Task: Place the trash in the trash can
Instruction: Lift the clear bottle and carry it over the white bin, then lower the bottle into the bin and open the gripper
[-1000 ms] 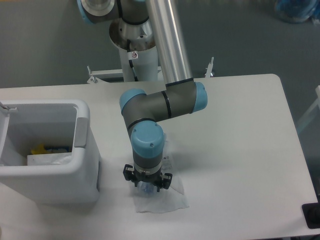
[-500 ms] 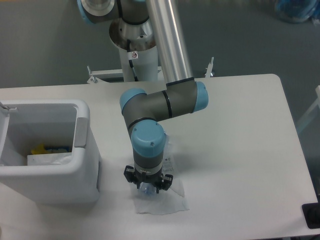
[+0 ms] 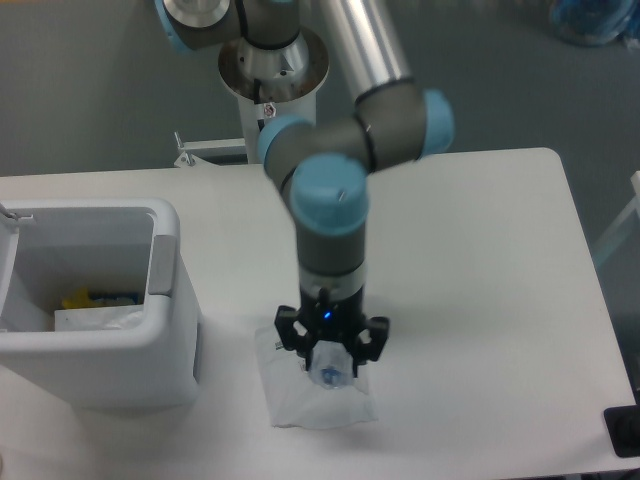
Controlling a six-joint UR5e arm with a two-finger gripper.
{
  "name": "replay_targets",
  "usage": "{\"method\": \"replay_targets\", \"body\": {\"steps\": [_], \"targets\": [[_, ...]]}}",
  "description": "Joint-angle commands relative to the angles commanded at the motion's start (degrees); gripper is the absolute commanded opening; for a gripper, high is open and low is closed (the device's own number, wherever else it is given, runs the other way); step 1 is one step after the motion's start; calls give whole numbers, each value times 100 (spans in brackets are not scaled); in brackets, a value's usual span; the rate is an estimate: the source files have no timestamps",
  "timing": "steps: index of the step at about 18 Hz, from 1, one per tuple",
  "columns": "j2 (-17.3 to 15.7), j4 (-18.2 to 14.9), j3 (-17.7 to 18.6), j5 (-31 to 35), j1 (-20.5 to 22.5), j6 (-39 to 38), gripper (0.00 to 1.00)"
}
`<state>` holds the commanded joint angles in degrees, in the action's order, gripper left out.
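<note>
My gripper (image 3: 331, 366) points straight down over the near middle of the table and is shut on the small clear bottle (image 3: 330, 375), whose blue label shows between the black fingers. Under it the flat translucent plastic bag (image 3: 305, 402) lies on the table, partly covered by the gripper. The bottle is lifted well above the bag. The white trash can (image 3: 166, 240) stands at the left, open-topped, a short way left of the gripper.
Inside the can lie yellow and blue scraps (image 3: 95, 298) and white paper. The arm's base (image 3: 272, 70) stands behind the table's far edge. A black object (image 3: 624, 430) sits at the near right corner.
The arm has risen and shifted to the right, carrying the bottle with it. The bag stays on the table, more of it now showing on the left.
</note>
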<state>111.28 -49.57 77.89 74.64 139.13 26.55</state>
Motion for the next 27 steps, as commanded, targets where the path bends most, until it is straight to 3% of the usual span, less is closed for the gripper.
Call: {"method": "replay_targets", "body": {"steps": [3,5,9,13,17,23,27], "targets": [[-71,411,-335,-580,53,-430,64],[-255,746,-327,-853,53,-572,64],[-484,1045,-353,-1494,36,-564,64],[-888,1081,-327,-1865,-78,-581,64],[-1125,1081,-292,-1848,-483,-712,64],[-1117,1081,-301,-1839,-1062,-854,64],[-863,1081,-266,-1839,-1414,-801,64]]}}
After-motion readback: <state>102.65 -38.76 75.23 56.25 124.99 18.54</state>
